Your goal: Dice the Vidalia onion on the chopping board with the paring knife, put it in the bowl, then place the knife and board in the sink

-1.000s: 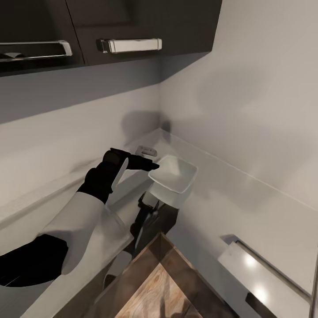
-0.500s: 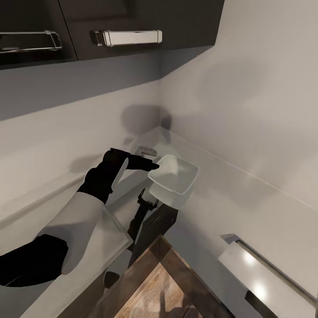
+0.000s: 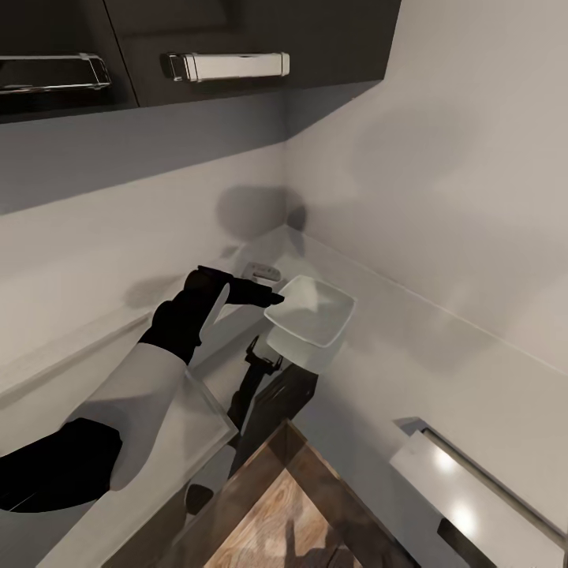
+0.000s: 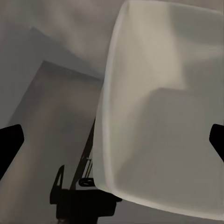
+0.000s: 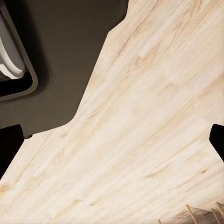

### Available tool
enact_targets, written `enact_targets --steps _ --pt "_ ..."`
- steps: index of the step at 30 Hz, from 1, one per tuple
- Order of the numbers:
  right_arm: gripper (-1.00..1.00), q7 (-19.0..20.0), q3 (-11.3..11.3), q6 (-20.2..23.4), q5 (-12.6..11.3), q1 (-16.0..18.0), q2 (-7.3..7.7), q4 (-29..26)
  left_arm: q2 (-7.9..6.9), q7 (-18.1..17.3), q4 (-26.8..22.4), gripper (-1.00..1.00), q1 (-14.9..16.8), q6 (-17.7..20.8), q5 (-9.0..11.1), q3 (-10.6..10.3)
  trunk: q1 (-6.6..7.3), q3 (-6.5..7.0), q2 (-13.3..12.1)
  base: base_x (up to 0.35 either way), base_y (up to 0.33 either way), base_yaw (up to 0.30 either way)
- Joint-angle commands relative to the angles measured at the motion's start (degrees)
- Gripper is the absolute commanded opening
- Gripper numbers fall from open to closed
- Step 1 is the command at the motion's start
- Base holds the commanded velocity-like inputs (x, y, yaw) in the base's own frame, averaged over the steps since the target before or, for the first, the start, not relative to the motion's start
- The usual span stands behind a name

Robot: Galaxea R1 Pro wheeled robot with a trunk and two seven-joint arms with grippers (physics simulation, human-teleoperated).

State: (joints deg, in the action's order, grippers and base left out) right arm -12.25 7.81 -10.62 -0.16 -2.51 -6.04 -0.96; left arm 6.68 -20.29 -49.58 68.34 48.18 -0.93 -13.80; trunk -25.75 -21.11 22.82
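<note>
My left arm reached from seven o'clock toward the middle of the head view, white forearm rising over the countertop (image 3: 473, 371), black wrist bent, the left gripper (image 3: 264, 296) pointing toward three o'clock. Its dark fingers (image 3: 252, 293) met the near rim of the bowl (image 3: 312, 315), the white square dish sitting directly at the fingertips' three o'clock, standing on the worktop. Whether the fingers pinched that rim or merely touched it, I could not tell. From my left wrist camera the bowl (image 4: 158, 112) filled the space between two black fingertips (image 4: 9, 144) set wide at the frame's edges, the dish's open inside toward the lens.

A pale wall (image 3: 442, 158) ran behind, dark cabinets (image 3: 237, 39) with chrome handles (image 3: 225, 65) hung at twelve o'clock, and wood flooring (image 3: 276, 521) showed at six o'clock.

My right wrist camera looked down on light wood floor (image 5: 154, 121) beside a dark cabinet front (image 5: 60, 60); the right gripper's fingertips (image 5: 9, 144) stood spread apart, nothing between them.
</note>
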Motion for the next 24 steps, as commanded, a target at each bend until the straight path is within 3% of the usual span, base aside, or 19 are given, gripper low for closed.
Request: enact_targets --steps 1,24 --pt "1.0 -0.1 0.4 -0.2 0.0 0.0 -0.03 -0.1 0.0 -0.2 0.0 1.0 0.0 0.2 -0.1 0.0 -0.03 -0.08 0.1 0.0 0.0 0.0" --pt "1.0 2.2 0.4 -0.1 0.0 0.0 0.15 -0.1 0.0 -0.2 0.0 1.0 0.0 0.2 -0.1 0.0 -0.03 -0.27 0.1 0.0 0.0 0.0"
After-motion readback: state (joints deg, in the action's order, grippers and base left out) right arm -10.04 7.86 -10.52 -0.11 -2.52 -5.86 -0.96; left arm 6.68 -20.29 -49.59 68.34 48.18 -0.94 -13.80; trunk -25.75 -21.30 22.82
